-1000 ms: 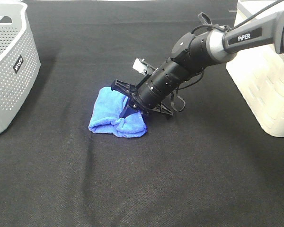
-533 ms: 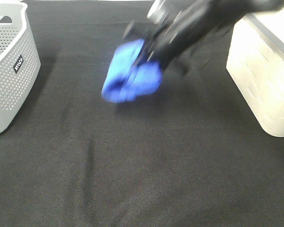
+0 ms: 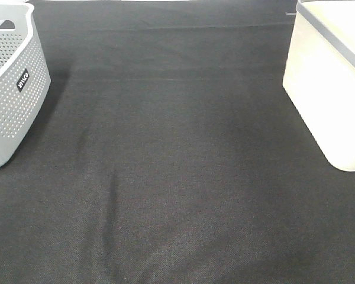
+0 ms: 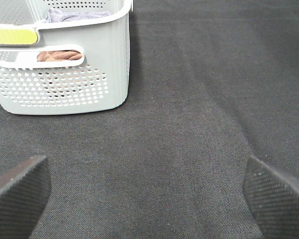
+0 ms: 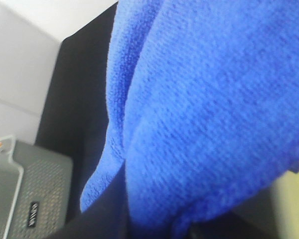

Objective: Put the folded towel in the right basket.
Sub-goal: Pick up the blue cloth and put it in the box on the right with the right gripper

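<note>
**Left arm.** Your left gripper hangs over the black cloth worktop, its two dark ribbed fingers spread wide apart. Beyond them stands the grey perforated plastic basket, with brown and grey cloth inside.

**Right arm.** The folded blue terry towel fills your right wrist view, close against the lens and up off the worktop. Your right gripper is gripping it.

**High view.** The white plastic basket stands at the worktop's right edge.

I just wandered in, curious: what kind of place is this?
Probably a lab test bench staged for laundry sorting: a black cloth-covered table, a grey perforated plastic basket and a white plastic basket at its sides, and a blue terry towel.
</note>
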`<state>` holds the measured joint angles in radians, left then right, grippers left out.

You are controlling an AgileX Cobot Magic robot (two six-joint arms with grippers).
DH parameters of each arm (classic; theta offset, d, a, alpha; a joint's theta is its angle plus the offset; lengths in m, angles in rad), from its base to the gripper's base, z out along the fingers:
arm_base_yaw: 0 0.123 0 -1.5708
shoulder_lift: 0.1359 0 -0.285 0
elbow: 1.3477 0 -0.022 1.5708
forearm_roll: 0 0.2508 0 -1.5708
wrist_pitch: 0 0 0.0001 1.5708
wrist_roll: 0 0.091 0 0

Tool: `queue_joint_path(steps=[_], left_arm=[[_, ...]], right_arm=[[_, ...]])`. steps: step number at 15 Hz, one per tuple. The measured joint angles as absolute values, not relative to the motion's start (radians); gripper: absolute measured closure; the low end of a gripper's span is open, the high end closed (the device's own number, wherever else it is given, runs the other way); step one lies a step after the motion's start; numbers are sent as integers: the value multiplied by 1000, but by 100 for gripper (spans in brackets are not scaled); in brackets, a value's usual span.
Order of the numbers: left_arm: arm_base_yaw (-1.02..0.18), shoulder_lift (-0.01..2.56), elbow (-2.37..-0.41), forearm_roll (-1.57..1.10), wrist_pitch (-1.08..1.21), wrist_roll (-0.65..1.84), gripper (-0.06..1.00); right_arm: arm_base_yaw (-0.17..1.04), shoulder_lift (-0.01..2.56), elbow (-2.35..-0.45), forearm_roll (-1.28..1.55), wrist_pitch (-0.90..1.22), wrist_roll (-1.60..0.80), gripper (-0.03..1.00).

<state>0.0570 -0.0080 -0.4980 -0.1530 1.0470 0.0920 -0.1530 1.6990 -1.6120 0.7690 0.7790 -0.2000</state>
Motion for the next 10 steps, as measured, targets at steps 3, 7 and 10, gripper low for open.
queue_joint_path(steps=[3,7,10], left_arm=[[57,-8,-498,-153,1047,92,-3],[57,-8,-498,-153,1047,92,-3],[57,-8,-498,-153,1047,92,-3]], right_arm=[[-254,1719,-1612,739,822,-208,77],[-351,1823,-1612,586,850,-199,77],[-351,1883,-1612,473,852,-190,22]])
